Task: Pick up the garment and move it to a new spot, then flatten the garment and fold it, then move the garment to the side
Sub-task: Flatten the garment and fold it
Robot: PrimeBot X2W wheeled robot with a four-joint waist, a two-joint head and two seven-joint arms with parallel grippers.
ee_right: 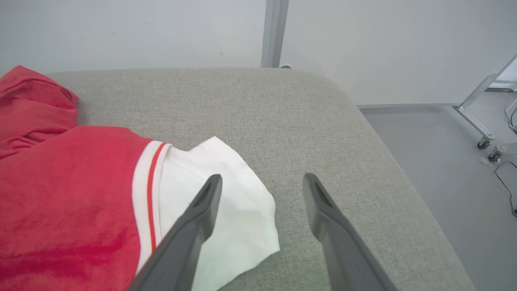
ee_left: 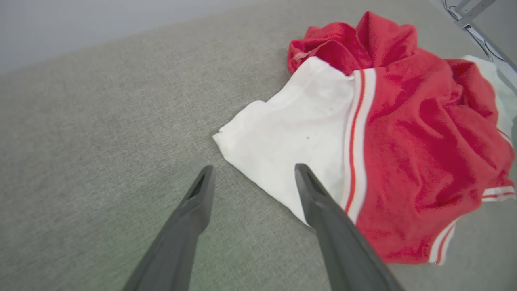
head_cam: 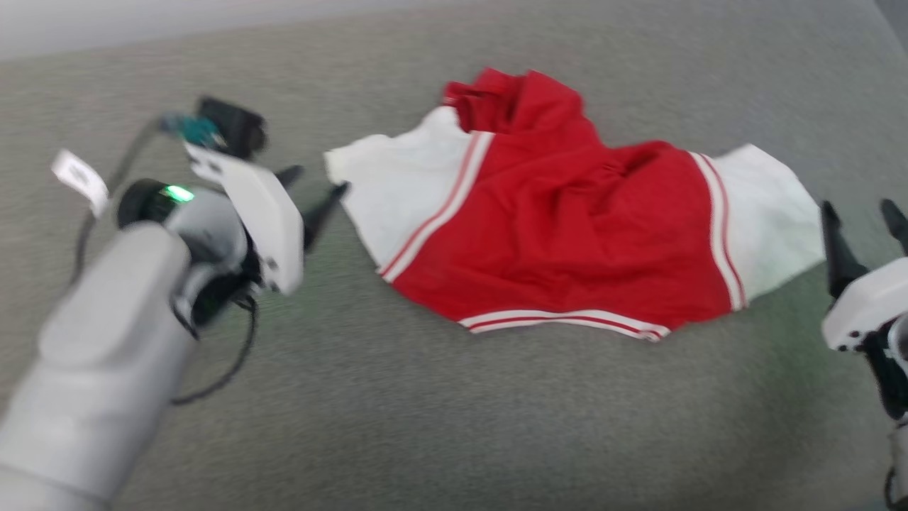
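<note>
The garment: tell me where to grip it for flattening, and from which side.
Probably take the two white sleeves, each from its outer side: left hand on the left sleeve, right hand on the right sleeve. Both lie flat with free edges facing the open hands, while the red top of the garment is bunched.

A: Any lettering to read on the garment [head_cam: 560, 234]?
B: None. The side facing up is plain red cloth, white sleeves and striped trim.
A: And the white tag [head_cam: 79, 177] at nine o'clock in the head view?
B: It has faint marks, too blurred to read.
</note>
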